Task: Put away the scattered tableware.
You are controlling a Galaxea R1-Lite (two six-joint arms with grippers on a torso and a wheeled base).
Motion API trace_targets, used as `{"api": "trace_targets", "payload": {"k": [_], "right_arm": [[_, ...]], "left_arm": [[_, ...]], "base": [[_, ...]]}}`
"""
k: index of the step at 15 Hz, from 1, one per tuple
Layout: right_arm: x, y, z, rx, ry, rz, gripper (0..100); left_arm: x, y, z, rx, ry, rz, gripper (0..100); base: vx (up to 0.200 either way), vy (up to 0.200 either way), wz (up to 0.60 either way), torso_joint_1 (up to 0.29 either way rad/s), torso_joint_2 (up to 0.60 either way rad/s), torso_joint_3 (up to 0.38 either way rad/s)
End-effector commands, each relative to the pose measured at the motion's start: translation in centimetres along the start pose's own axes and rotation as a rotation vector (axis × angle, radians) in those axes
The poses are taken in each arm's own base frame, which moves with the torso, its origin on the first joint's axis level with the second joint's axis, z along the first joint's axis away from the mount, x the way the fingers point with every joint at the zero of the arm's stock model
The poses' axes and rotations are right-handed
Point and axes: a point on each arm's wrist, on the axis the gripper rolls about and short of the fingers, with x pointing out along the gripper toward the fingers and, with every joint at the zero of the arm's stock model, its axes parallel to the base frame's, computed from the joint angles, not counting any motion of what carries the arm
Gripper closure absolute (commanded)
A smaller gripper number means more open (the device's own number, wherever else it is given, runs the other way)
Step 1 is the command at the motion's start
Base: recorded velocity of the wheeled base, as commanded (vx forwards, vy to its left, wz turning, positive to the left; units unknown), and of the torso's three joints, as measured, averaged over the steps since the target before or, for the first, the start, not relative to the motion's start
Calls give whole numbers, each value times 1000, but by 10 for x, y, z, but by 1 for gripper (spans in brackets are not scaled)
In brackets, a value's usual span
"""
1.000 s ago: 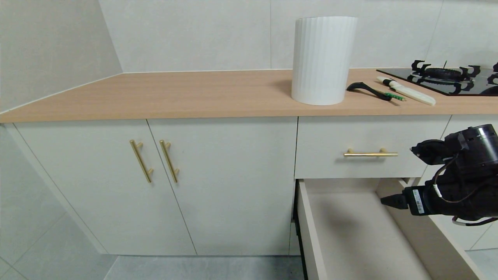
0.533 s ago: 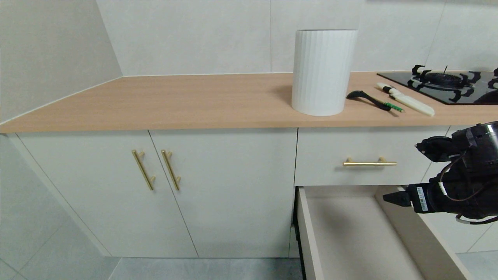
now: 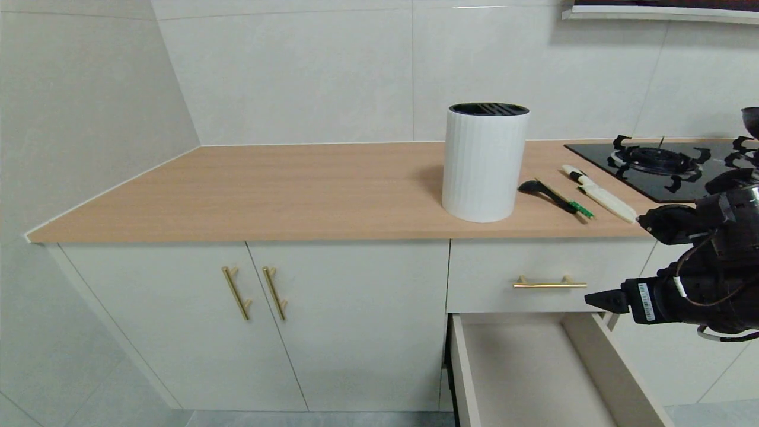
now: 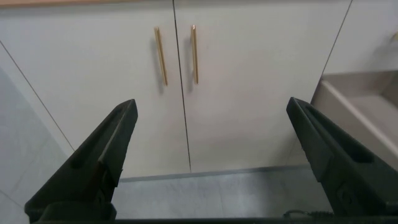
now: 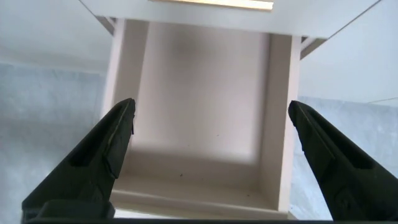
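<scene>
Head view: a black ladle [image 3: 548, 193], a green-tipped stick [image 3: 578, 206] and a white knife [image 3: 599, 194] are lying on the wooden surface [image 3: 296, 190] beside a white ribbed holder [image 3: 485, 163]. The right pincer [image 3: 613, 261] is hanging spread, empty, over the pale open drawer [image 3: 465, 367].

Left wrist view: the left pincer [image 4: 211, 162] is gaping before cream cupboard doors [image 4: 249, 93].

Right wrist view: the drawer is sitting directly below. A shallow pinch risks dropping such thin pieces.

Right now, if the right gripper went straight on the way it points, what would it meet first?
Most likely the bare floor of the open drawer, framed between the spread fingers of the right gripper; depth is unclear.
</scene>
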Motion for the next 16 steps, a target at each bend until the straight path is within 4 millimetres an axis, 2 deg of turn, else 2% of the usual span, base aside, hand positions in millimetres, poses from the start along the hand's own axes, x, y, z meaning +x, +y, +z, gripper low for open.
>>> {"api": "trace_targets", "payload": {"k": [1, 6, 9, 12, 16], "right_arm": [[0, 0, 0, 0, 0, 0, 0], [0, 0, 0, 0, 1, 0, 0], [-4, 0, 5, 4, -52, 5, 0], [-4, 1, 18, -14, -142, 12, 0], [26, 1, 59, -56, -208, -1, 0]], "left_arm": [[0, 0, 0, -1, 2, 1, 0], [0, 0, 0, -1, 2, 1, 0], [0, 0, 0, -1, 2, 1, 0], [0, 0, 0, -1, 2, 1, 0], [0, 0, 0, -1, 2, 1, 0]], "base": [[0, 0, 0, 193, -486, -286], [0, 0, 0, 209, -491, -281], [0, 0, 0, 77, -181, -103], [0, 0, 0, 0, 0, 0], [0, 0, 0, 0, 0, 0]]}}
